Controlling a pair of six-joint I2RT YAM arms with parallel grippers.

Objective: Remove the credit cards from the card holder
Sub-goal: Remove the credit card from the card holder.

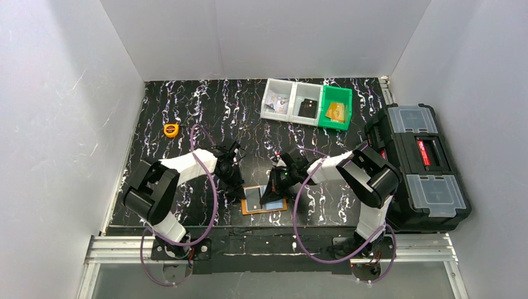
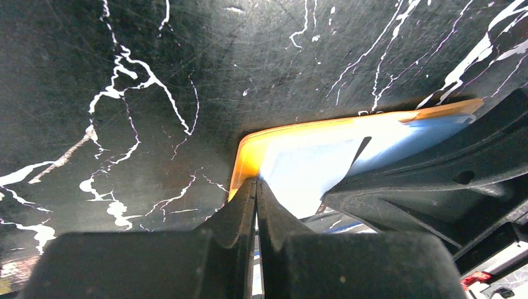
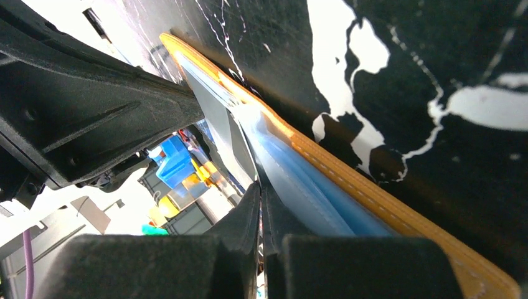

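Found at 6 o'clock on the table: one open orange wallet with a grey card showing in the left half and pale blue in the right, left gripper at its 9 o'clock edge, right gripper over its 3 o'clock half, both jaw pairs pressed together.

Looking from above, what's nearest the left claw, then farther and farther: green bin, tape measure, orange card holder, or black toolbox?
Starting from the left claw:
1. card holder, right beside it on the near side.
2. tape measure, back left.
3. green bin, back right.
4. toolbox, far right.
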